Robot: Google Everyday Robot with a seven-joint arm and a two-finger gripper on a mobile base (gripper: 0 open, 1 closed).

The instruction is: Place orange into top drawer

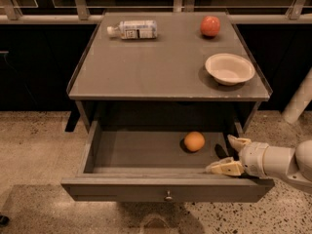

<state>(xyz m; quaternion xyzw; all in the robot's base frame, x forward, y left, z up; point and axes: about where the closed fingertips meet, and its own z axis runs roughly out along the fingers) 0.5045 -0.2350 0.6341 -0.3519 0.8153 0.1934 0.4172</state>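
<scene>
The orange lies on the floor of the open top drawer, right of its middle. The drawer is pulled out, with its grey front panel and small knob toward me. My gripper is at the drawer's right end, to the right of the orange and apart from it. Its two pale fingers are spread open and hold nothing.
On the grey tabletop stand a white bowl at the right, a redder fruit at the back right, and a plastic bottle lying at the back left. Speckled floor surrounds the cabinet.
</scene>
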